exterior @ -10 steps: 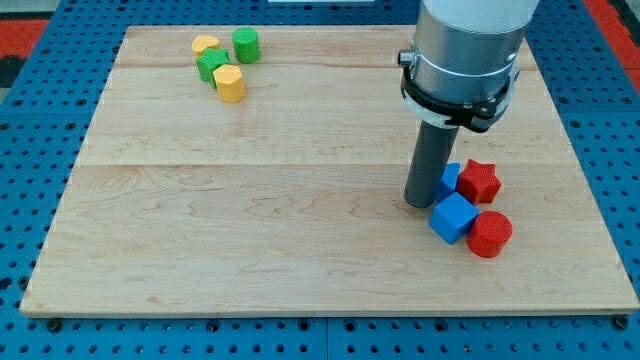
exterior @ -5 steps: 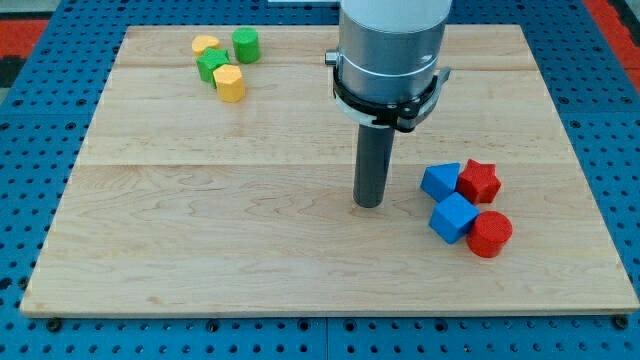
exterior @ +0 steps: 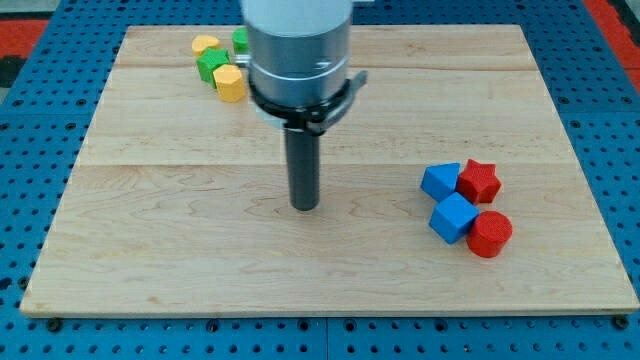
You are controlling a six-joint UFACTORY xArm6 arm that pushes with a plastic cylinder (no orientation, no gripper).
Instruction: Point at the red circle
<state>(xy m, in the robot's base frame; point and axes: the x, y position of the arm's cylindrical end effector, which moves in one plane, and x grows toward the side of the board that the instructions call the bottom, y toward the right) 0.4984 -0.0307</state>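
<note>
The red circle [exterior: 490,233] lies at the view's lower right of the wooden board [exterior: 180,230], touching a blue cube [exterior: 453,217]. Above them sit a blue triangle-like block [exterior: 441,181] and a red star-shaped block [exterior: 479,182], side by side. My tip [exterior: 305,206] rests on the board near its middle, well to the left of this cluster and apart from every block.
At the view's top left sit a yellow round block [exterior: 205,45], a green block [exterior: 211,65], a yellow block [exterior: 230,83] and a green cylinder [exterior: 240,40] partly hidden behind the arm's grey body [exterior: 300,50]. Blue pegboard [exterior: 30,150] surrounds the board.
My tip has slid left across the board, from right beside the blue blocks to near the board's middle. The blocks have not moved.
</note>
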